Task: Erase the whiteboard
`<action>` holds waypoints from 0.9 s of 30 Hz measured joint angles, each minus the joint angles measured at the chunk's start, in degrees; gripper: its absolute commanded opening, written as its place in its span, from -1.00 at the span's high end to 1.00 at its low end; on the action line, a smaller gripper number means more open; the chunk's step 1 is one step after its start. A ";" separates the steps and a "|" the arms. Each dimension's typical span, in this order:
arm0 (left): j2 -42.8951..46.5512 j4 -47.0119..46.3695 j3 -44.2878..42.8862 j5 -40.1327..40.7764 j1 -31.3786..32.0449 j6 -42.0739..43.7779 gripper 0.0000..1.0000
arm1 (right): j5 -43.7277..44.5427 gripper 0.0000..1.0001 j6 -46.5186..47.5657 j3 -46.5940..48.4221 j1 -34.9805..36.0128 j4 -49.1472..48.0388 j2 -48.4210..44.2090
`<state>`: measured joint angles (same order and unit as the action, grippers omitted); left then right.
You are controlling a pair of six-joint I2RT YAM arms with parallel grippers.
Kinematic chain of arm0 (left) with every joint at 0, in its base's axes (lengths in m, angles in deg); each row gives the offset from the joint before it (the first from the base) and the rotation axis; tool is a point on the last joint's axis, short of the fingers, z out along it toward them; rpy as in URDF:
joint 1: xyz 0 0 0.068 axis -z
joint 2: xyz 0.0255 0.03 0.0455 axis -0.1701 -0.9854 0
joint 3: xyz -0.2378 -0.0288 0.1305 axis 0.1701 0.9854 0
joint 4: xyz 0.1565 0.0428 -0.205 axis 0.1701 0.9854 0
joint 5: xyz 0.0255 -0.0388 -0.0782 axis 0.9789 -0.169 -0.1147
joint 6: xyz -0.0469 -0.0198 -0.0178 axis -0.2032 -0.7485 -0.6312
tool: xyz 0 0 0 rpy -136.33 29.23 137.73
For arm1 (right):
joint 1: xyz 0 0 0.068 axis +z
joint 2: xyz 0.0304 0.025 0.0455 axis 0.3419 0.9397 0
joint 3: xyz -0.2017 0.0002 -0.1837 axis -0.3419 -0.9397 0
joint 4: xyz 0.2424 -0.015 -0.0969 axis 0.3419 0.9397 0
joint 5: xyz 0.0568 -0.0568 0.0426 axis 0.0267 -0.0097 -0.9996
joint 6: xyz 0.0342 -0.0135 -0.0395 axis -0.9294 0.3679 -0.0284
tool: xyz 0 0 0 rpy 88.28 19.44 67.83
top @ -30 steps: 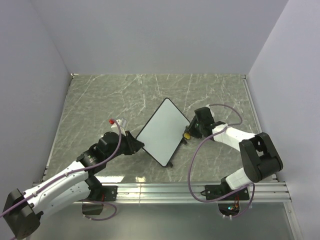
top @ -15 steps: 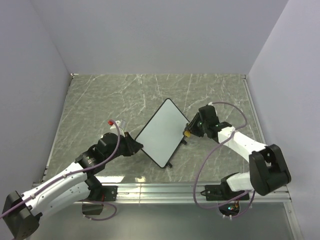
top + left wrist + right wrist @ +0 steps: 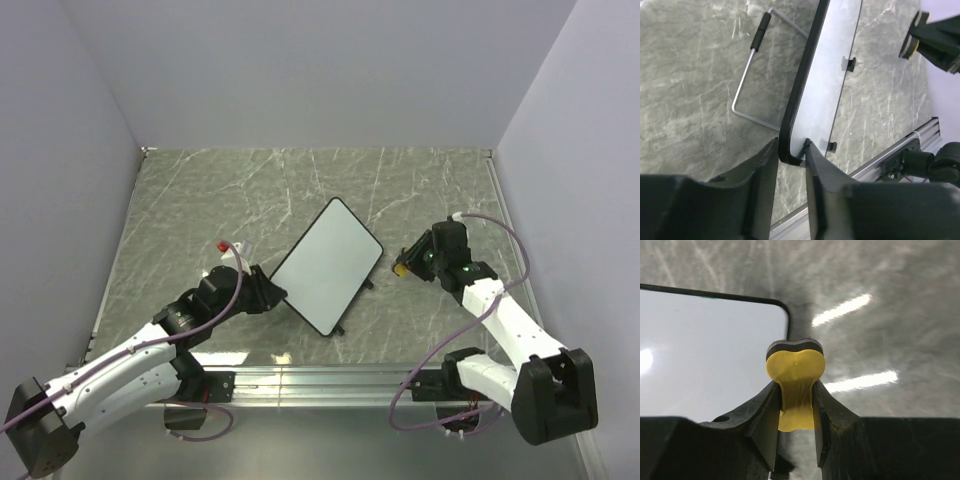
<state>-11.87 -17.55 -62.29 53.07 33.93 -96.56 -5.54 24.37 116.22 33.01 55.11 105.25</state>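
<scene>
Left gripper (image 3: 270,291): seen lower left of centre in the top view. In the left wrist view its two dark fingers (image 3: 765,170) are set narrowly apart, one on each side of the board's near corner. Whether the corner is clamped cannot be told.
Stand: a thin grey wire stand with a black sleeve (image 3: 760,31) is seen at the upper left of the left wrist view, behind the board.
Whiteboard (image 3: 328,264): the small white rectangular board with rounded corners and a thin black frame is placed at frame centre on the grey-green marbled tabletop (image 3: 200,200), turned diagonally, its face plain white.
Eraser: a small yellow bone-shaped eraser with a dark pad (image 3: 400,268) is held just right of the board, apart from it.
Right gripper (image 3: 410,264): right of centre, jaws closed tight on the eraser's waist.
</scene>
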 measured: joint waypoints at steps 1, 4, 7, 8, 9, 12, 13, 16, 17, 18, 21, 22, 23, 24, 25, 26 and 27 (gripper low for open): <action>-0.02 0.09 0.00 0.02 0.00 0.07 0.15 | 0.02 0.79 0.17 -0.66 -0.46 0.57 -0.66; -0.13 1.16 0.00 0.39 0.13 0.11 -0.14 | -0.04 0.77 0.83 -3.10 -1.90 1.66 -2.80; -0.11 3.52 0.00 0.63 0.28 0.28 -0.32 | 0.02 0.76 1.11 -4.96 -2.36 2.38 -4.07; -0.11 3.98 0.00 0.70 0.31 0.26 -0.37 | 0.07 0.76 1.14 -5.57 -2.40 2.43 -4.44; -0.11 4.37 0.00 0.74 0.31 0.26 -0.38 | 0.07 0.76 1.18 -6.16 -2.40 2.47 -4.76; -0.07 5.14 -0.02 0.74 0.35 0.24 -0.41 | 0.04 0.76 1.27 -8.22 -2.43 2.54 -5.57; 0.02 5.40 -0.09 0.72 0.35 0.22 -0.42 | 0.04 0.76 1.27 -8.85 -2.43 2.58 -5.68; 0.70 7.63 -1.01 0.81 0.35 0.17 -0.50 | -0.04 0.76 1.27 -10.67 -2.45 2.58 -5.86; 1.09 8.48 -1.46 0.85 0.35 0.13 -0.53 | -0.09 0.70 1.29 -11.10 -2.45 2.58 -5.95; 1.68 9.55 -2.05 0.90 0.35 0.04 -0.54 | -0.17 0.62 1.29 -11.56 -2.47 2.54 -6.10; 3.56 12.70 -4.37 1.68 0.35 -0.20 -0.98 | -0.57 -0.30 1.51 -12.41 -2.47 2.54 -6.62; 4.24 13.94 -5.57 2.03 0.35 -0.39 -0.99 | -0.81 -0.59 1.70 -12.48 -2.47 2.56 -6.80; 4.87 14.60 -6.69 2.45 0.35 -0.94 -0.99 | -1.11 -0.90 1.88 -12.48 -2.47 2.58 -7.02; 5.55 15.61 -8.04 2.99 0.35 -1.31 -0.99 | -1.49 -0.98 2.36 -12.48 -2.47 2.56 -7.30; 6.03 16.79 -9.46 3.48 0.35 -1.36 -0.99 | -1.77 -0.99 2.71 -12.48 -2.49 2.56 -7.65; 6.38 17.51 -10.62 3.89 0.35 -1.44 -0.99 | -2.01 -0.99 2.99 -12.48 -2.51 2.60 -8.11; 6.56 18.43 -11.93 4.48 0.35 -1.46 -0.99 | -2.19 -1.00 3.23 -12.44 -2.54 2.71 -8.61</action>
<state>-5.31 0.88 -74.22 57.55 34.28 -98.02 -7.73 27.61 103.78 30.47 57.82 96.64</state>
